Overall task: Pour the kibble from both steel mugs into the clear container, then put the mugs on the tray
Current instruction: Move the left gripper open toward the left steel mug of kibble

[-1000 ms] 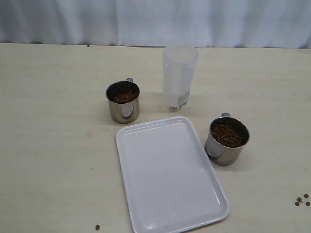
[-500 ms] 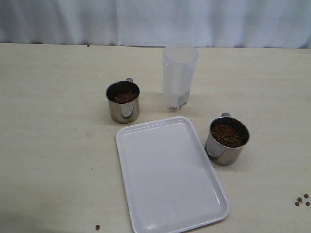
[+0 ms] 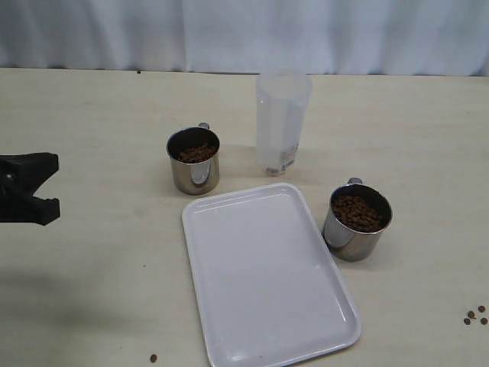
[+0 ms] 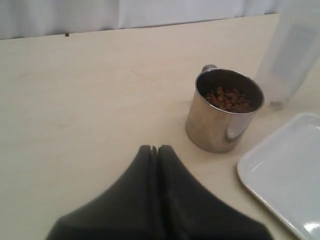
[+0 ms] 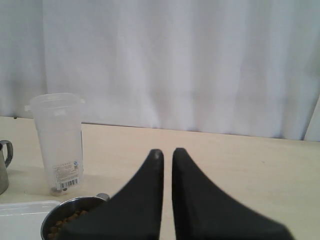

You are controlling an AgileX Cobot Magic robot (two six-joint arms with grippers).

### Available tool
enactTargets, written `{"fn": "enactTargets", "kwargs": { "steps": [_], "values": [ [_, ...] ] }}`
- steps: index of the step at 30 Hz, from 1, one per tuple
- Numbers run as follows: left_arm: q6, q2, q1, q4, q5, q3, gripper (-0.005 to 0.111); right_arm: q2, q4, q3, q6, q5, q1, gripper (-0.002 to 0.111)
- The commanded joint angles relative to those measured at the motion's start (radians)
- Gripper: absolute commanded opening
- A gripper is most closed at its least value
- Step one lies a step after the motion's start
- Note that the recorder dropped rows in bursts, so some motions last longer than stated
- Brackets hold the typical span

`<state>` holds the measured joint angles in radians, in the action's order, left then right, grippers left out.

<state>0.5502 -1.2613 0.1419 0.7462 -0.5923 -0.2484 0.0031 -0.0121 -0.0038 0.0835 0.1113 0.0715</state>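
Approach is judged in hand: the left gripper [image 4: 154, 148], closed and empty, is held near a shiny steel mug [image 4: 224, 110] of dark-brown kibble [image 4: 229, 99], not far from the tall clear plastic container [image 3: 281, 122]. The right gripper [image 5: 167, 152] is likewise closed and empty. Next, the jaws must be opened around the mug.

The exterior view looks steeply down on the tabletop [image 3: 92, 115], with the curtain [image 3: 229, 30] at 12 o'clock. The left wrist view sits low, close to one mug [image 4: 220, 125]; the right wrist view looks level. All share the container [image 5: 56, 140].
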Motion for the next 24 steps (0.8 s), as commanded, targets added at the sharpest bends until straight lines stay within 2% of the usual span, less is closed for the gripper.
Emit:
{"fn": "enactTargets", "kwargs": {
  "steps": [1, 8, 10, 14, 24],
  "values": [
    [0.004, -0.096, -0.003, 0.003, 0.068, -0.076, 0.000, -0.003, -0.002, 0.004, 0.006, 0.007, 0.001, 0.005],
    [-0.004, -0.200, -0.003, 0.029, 0.211, -0.198, 0.000, -0.003, -0.002, 0.004, 0.006, 0.007, 0.001, 0.005],
    [-0.004, -0.219, -0.003, 0.029, 0.296, -0.257, 0.000, -0.003, -0.002, 0.004, 0.006, 0.007, 0.001, 0.005],
    [-0.006, -0.223, -0.003, 0.050, 0.196, -0.268, 0.000, -0.003, -0.002, 0.004, 0.006, 0.007, 0.001, 0.005],
    [-0.004, -0.223, -0.003, 0.023, 0.198, -0.266, 0.000, -0.003, -0.002, 0.004, 0.006, 0.007, 0.001, 0.005]
  ]
}}
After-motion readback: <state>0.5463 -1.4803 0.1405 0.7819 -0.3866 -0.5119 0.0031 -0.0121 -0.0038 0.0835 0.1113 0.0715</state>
